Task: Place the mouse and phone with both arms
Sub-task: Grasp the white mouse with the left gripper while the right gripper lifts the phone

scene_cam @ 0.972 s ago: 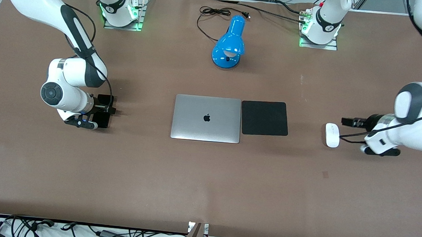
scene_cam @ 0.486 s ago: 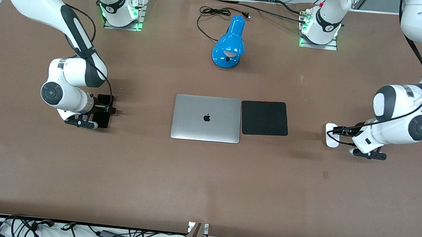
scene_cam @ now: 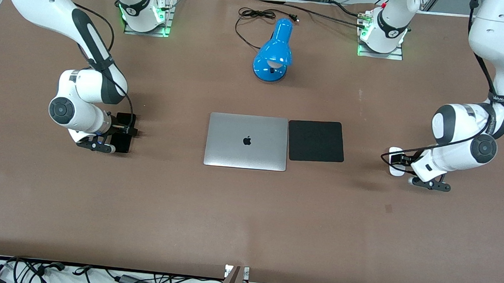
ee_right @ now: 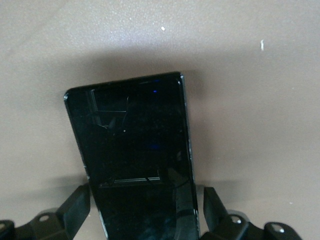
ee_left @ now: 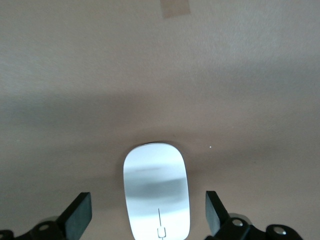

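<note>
Left hand (ee_left: 147,220) open astride mouse (ee_left: 157,197); right hand (ee_right: 145,210) open astride phone (ee_right: 135,155).

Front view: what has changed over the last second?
The left gripper swung in from the left arm's end of the table and now sits over the mouse, jaws open on either side, not yet closed. The right gripper stayed at the phone, jaws open. The laptop and mouse pad stayed put.
</note>
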